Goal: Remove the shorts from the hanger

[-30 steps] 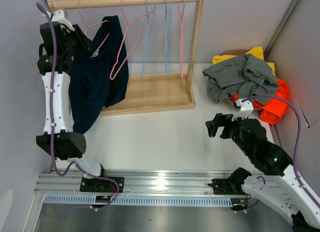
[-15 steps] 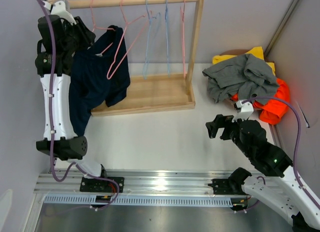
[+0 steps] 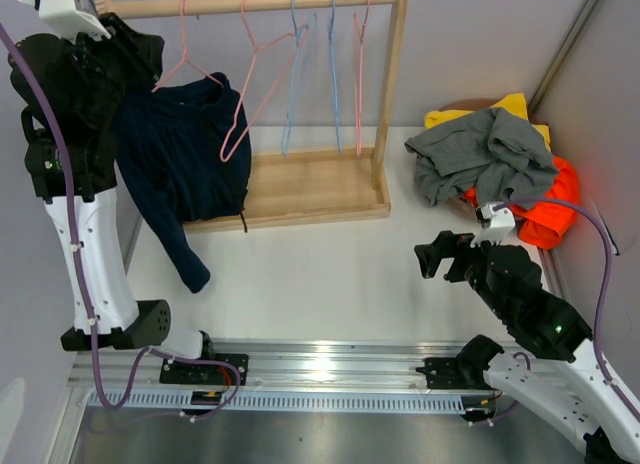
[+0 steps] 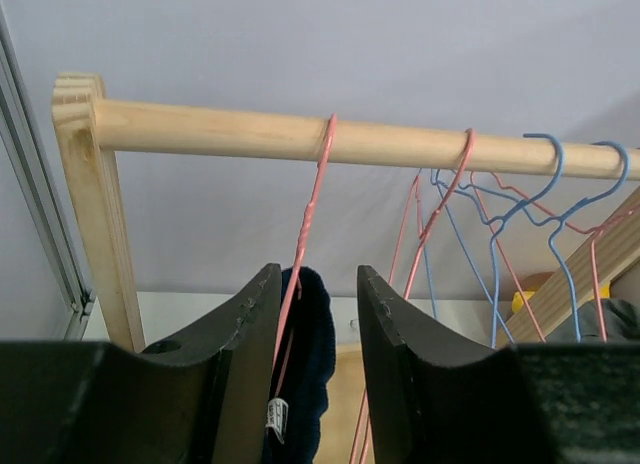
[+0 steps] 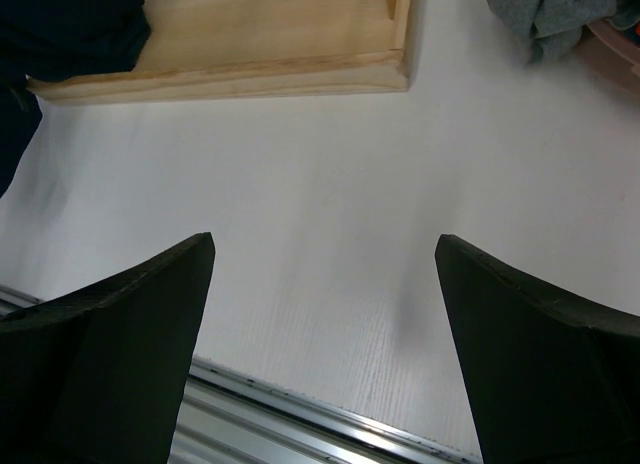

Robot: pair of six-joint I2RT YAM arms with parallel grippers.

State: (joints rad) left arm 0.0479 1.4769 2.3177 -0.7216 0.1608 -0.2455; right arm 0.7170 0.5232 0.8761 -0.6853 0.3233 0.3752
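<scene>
Up under the rail point(image 4: 250, 134), the left gripper point(image 4: 318, 274) has its jaws half closed near the navy shorts point(image 3: 180, 154) beside the pink hanger point(image 4: 310, 204). The cloth hangs long, down toward the worktop point(image 3: 330, 264). The right gripper point(image 5: 325, 242), jaws spread wide, sits well apart.

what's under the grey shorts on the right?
The orange shorts poke out at the right of the grey shorts, yellow ones at the back edge. Whatever else lies beneath is covered.

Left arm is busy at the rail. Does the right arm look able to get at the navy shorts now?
Probably, at a stretch: the right gripper is open, and nothing stands between it and the navy shorts.
</scene>
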